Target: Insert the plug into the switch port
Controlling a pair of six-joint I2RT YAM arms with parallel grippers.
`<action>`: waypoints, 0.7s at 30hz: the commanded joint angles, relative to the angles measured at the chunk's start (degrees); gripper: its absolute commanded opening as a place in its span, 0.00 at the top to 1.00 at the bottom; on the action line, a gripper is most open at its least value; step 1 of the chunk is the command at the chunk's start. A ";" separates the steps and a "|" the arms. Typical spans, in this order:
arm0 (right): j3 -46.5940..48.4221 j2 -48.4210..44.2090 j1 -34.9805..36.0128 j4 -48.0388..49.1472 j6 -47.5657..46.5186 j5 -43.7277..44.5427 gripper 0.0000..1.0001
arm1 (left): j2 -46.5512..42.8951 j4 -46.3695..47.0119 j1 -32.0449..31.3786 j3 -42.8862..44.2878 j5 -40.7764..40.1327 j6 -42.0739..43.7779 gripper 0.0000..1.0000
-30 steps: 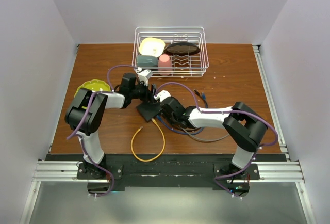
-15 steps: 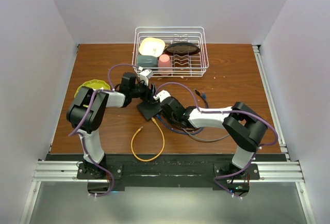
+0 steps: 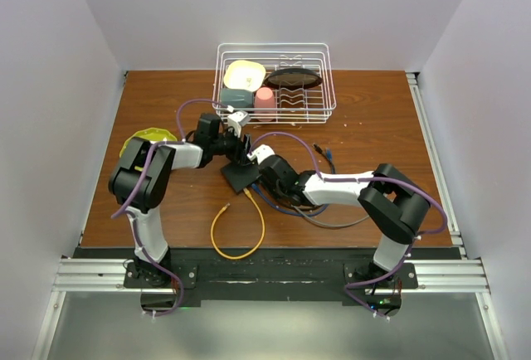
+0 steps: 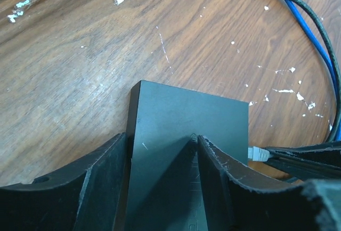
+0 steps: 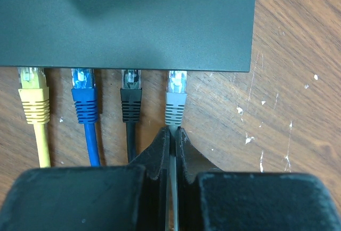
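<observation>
We saw left gripper (image 4: 160, 143) with jaws apart, straddling flat dark grey rectangular box (image 4: 186, 108) on brown wooden table (image 4: 80, 55). Along one narrow edge sat yellow plug (image 5: 33, 95), blue plug (image 5: 85, 95), black plug (image 5: 131, 98), then light grey plug (image 5: 176, 100) seated in switch port (image 5: 177, 73). Right gripper (image 5: 171, 132) was pinched tight on thin grey cable (image 5: 172, 164) just behind it.

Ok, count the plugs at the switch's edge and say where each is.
4, along the switch edge, left to right in the right wrist view: yellow, blue, black, grey. The right end effector grips behind the grey one. Other edges in view have no plugs.
</observation>
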 commanded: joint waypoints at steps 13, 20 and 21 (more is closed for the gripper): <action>5.74 3.88 -2.67 17.50 -0.81 0.02 1.00 | 4.15 -17.47 -4.95 1.68 19.17 3.95 0.63; 7.06 4.94 -3.29 18.29 -0.90 -0.59 1.00 | 5.29 -23.19 -6.35 3.26 20.06 5.89 0.66; 7.41 5.03 -3.29 18.29 -0.98 -0.77 1.00 | 5.29 -23.45 -6.44 3.26 20.15 5.98 0.66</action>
